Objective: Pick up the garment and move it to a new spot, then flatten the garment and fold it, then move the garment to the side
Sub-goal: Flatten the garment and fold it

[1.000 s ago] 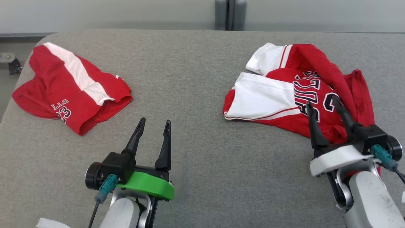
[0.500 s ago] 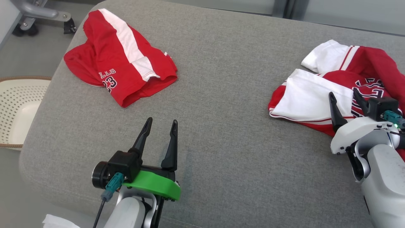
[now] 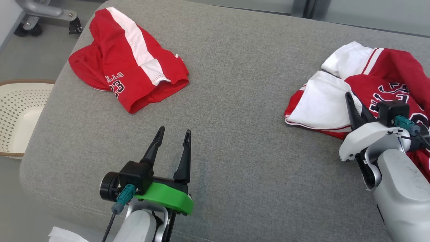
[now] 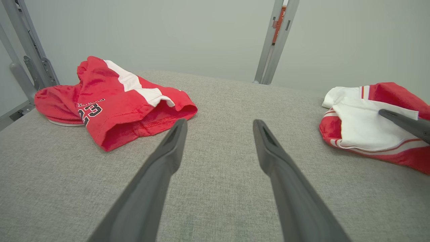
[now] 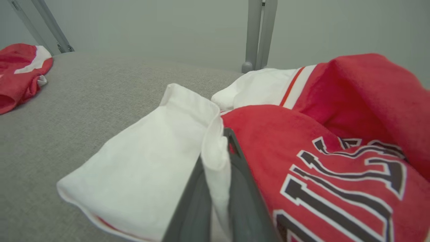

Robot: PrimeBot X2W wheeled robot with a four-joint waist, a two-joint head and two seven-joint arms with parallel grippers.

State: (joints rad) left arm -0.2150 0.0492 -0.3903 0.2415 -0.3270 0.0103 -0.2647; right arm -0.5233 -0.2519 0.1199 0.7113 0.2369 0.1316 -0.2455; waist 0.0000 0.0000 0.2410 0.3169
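Observation:
A crumpled red and white jersey, the garment [image 3: 319, 104], lies at the right of the grey padded table [image 3: 235, 117]. My right gripper [image 3: 352, 104] is shut on it. The right wrist view shows the fingers [image 5: 242, 188] pinching a ridge of white cloth [image 5: 216, 158] beside the red panel with black lettering [image 5: 336, 174]. My left gripper [image 3: 174, 131] hovers open over bare table near the front edge, nothing between its fingers [image 4: 161, 161]. In the left wrist view the jersey [image 4: 359, 127] is at the right, with a right finger [image 4: 403, 122] resting on it.
Red shorts with a white stripe [image 3: 124, 74] lie at the table's far left, also in the left wrist view [image 4: 111, 101]. A cream perforated basket [image 3: 16, 114] stands on the floor left of the table. A grey metal post [image 4: 275, 40] rises behind the table.
My right gripper has closed on the jersey's white fold, which now stands pinched up. The head camera swung left and down early on. The left gripper stays open but has moved a little.

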